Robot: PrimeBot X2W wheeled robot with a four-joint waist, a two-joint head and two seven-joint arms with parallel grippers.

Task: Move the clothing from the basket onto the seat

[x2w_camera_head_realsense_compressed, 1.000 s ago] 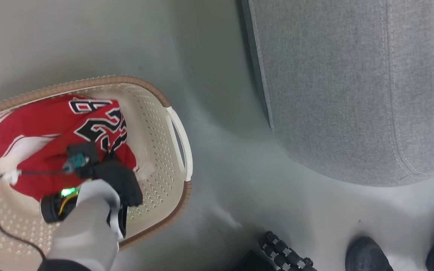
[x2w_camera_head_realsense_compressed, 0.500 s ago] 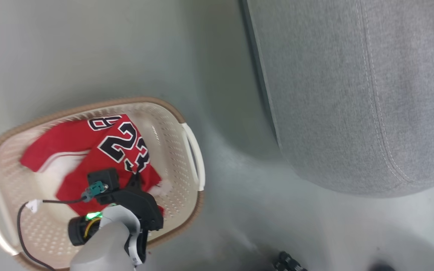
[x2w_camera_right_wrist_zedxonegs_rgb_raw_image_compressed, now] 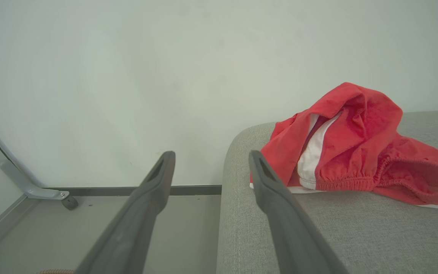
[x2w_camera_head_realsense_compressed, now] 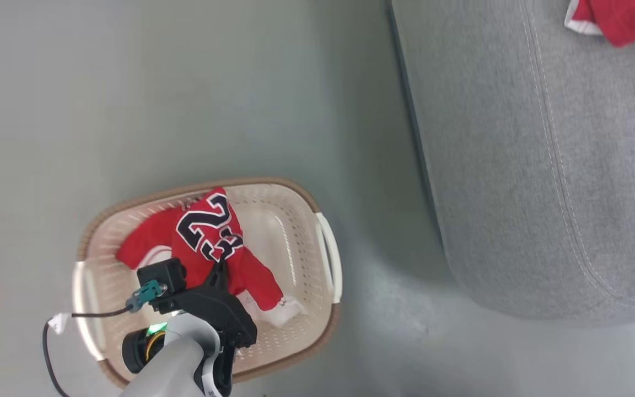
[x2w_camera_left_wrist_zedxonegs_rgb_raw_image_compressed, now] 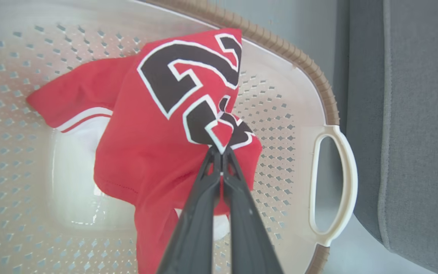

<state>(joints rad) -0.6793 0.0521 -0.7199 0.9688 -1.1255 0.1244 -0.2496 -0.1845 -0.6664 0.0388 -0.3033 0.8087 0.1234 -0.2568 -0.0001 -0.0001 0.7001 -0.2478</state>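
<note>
Left gripper [x2w_camera_left_wrist_zedxonegs_rgb_raw_image_compressed: 221,149] pinched shut on jersey [x2w_camera_left_wrist_zedxonegs_rgb_raw_image_compressed: 154,129], centre frame over basket [x2w_camera_left_wrist_zedxonegs_rgb_raw_image_compressed: 319,89]; lift straight until the hem clears the rim, then swing to seat [x2w_camera_head_realsense_compressed: 516,165] at right (shorts [x2w_camera_right_wrist_zedxonegs_rgb_raw_image_compressed: 356,148] lie there; right gripper [x2w_camera_right_wrist_zedxonegs_rgb_raw_image_compressed: 211,154] gapes wide, empty).

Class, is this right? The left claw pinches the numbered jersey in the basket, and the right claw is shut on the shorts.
No: the right claw is open, empty, as the right wrist view shows; the shorts lie on the seat.
</note>
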